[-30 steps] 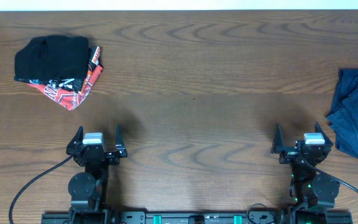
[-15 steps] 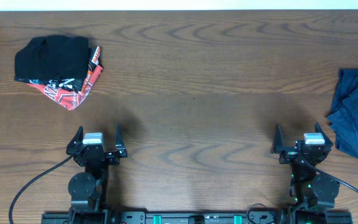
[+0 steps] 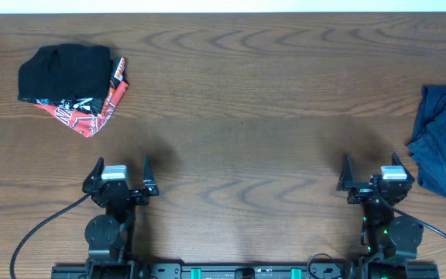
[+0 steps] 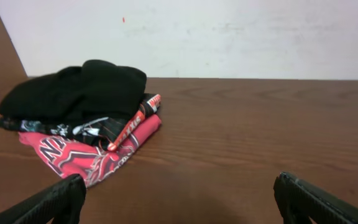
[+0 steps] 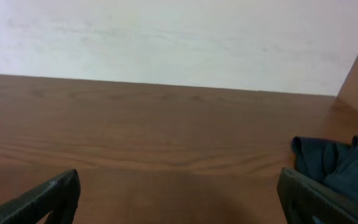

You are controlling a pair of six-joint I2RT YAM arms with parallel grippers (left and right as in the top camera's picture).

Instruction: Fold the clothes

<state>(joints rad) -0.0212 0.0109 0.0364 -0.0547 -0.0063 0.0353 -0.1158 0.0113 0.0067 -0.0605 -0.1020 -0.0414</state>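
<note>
With both arms parked at the near edge and nothing in hand, I judge this to be the very start of a fold.

Overhead first: the left gripper and the right gripper hover well above the brown wooden table, each with jaws spread wide and holding nothing. The crumpled dark navy-blue cloth garment lies at the right edge, partly cut off by the frame, near the right gripper but apart from it. Far left, a folded stack of black and red printed cloth rests well apart from both arms.

Left wrist view: that stack up close, black layer on top, red print beneath, and no navy cloth at all.

Right wrist view: only a corner of the navy garment at lower right.

Next move, I reckon: the right arm reaches right, grips the navy cloth and drags it to the middle for spreading.
</note>
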